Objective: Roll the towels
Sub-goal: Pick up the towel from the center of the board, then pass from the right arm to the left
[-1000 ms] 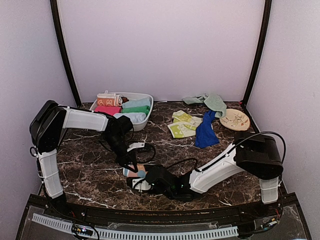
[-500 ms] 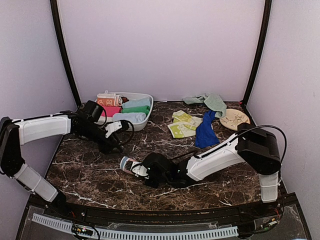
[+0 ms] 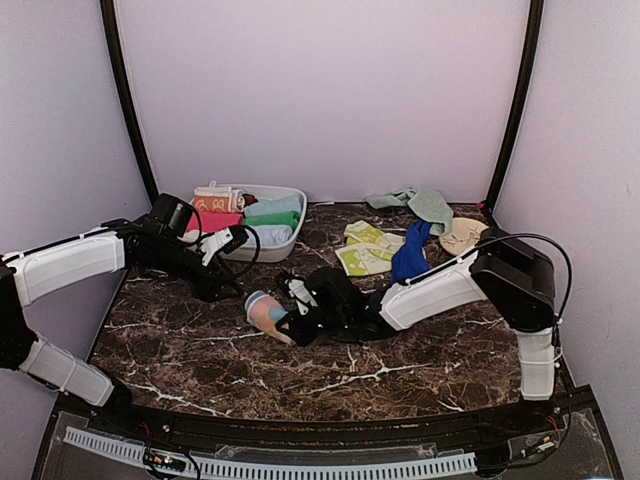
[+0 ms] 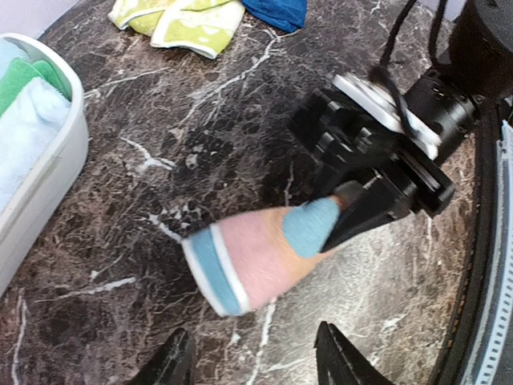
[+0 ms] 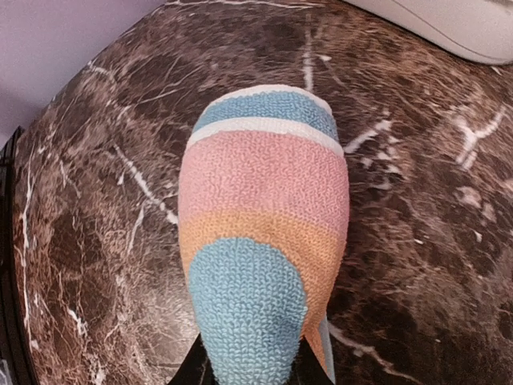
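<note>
A rolled towel (image 3: pixel 264 311), striped pink, orange and light blue, hangs just above the marble table (image 3: pixel 180 350). My right gripper (image 3: pixel 292 318) is shut on one end of it. In the right wrist view the roll (image 5: pixel 264 216) sticks out forward from between the gripper's (image 5: pixel 252 370) black fingers. To the left of the roll, my left gripper (image 3: pixel 228 290) stands open and holds nothing. From the left wrist the roll (image 4: pixel 256 261) shows beyond the open left gripper (image 4: pixel 256 365). Loose yellow-green (image 3: pixel 365 250), dark blue (image 3: pixel 410 262) and mint (image 3: pixel 420 205) towels lie at the back right.
A white oval tub (image 3: pixel 293 195) at the back left holds several rolled towels, and its wall (image 4: pixel 48 180) shows close by in the left wrist view. A round beige disc (image 3: pixel 468 238) lies at the far right. Dark side posts frame the table.
My left gripper let go of the roll, opened and drew back left toward the tub. The right gripper shut on the roll and carried it up and away from the near edge.
</note>
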Controlling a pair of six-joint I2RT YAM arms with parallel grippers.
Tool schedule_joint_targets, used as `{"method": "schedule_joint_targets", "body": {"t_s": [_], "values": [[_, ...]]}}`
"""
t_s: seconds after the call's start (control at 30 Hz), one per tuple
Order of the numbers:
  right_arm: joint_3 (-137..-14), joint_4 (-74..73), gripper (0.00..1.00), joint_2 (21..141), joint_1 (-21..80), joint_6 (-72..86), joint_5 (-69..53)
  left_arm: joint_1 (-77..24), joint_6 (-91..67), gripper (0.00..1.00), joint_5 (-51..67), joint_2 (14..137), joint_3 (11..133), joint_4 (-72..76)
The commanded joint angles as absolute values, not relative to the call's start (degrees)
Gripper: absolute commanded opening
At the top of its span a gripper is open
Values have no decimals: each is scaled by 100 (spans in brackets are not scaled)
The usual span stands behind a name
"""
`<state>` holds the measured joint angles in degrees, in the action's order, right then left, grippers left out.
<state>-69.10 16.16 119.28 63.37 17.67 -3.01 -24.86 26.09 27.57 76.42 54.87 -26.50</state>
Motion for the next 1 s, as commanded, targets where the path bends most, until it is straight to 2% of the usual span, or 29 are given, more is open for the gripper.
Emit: {"method": "schedule_joint_targets", "body": {"t_s": [0.0, 0.3, 0.53, 0.9, 0.97], "values": [[-6709, 1769, 0, 11573, 6037, 3290, -119, -2464, 1970, 53, 3740, 7730, 5726, -2909], [-7384, 1960, 0, 11337, 6000, 4192, 545, -2468, 1077, 54, 4799, 8372, 6170, -2755], [-7489, 2137, 0, 11049, 6160, 4198, 1150, -2312, 409, 53, 5297, 8754, 6672, -2627], [-7664, 2519, 0, 11004, 6397, 4015, 1233, -2031, -516, 80, 5574, 8656, 6805, -2089], [-7688, 2677, 0, 11060, 6457, 3999, 1197, -2029, -485, 82, 5574, 8689, 6812, -2044]]}}
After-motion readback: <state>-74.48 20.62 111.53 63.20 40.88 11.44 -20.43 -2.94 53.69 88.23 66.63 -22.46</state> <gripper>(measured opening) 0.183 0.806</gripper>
